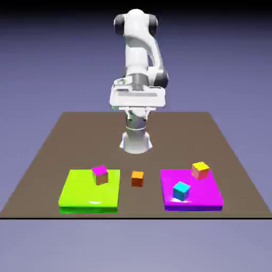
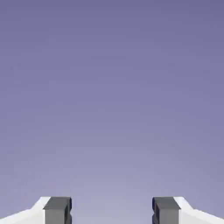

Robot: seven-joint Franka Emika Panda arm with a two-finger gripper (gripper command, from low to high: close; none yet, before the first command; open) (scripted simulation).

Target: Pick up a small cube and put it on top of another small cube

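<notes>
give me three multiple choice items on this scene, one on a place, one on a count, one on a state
1. Where does the orange cube sit?
A. on the green mat
B. on the bare table between the two mats
C. on the cyan cube

2. How many cubes rest on the magenta mat?
A. one
B. two
C. three

3. How does the gripper stand?
A. open and empty
B. shut on the orange cube
C. shut on nothing

Answers:
1 B, it lies on the brown table between the green mat and the magenta mat.
2 B, the cyan cube and the yellow-topped cube.
3 A, the hand view shows only backdrop between its parted fingertips.
</notes>
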